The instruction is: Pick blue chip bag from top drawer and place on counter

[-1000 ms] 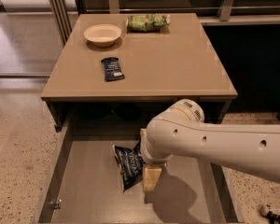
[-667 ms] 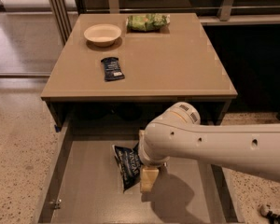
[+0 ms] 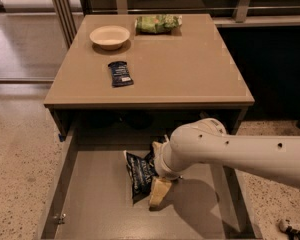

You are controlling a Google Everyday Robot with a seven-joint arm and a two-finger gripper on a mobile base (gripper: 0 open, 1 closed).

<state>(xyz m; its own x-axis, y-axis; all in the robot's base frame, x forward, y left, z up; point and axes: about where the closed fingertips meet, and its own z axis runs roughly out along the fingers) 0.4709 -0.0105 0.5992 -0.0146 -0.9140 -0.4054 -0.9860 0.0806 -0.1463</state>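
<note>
The blue chip bag (image 3: pixel 139 170), crumpled dark navy with white lettering, lies on the grey bottom of the open top drawer (image 3: pixel 90 204), near its middle. My gripper (image 3: pixel 158 183) reaches in from the right on a thick white arm (image 3: pixel 240 151) and sits at the bag's right edge, touching or nearly touching it. The wrist hides the bag's right part. The counter (image 3: pixel 190 69) is the tan tabletop above the drawer.
On the counter stand a cream bowl (image 3: pixel 110 36) at the back left, a green bag (image 3: pixel 157 23) at the back middle, and a small flat dark-blue packet (image 3: pixel 120 73) left of centre. Speckled floor lies on both sides of the drawer.
The arm and gripper have shifted slightly over the bag. The bag stays in about the same place in the drawer.
</note>
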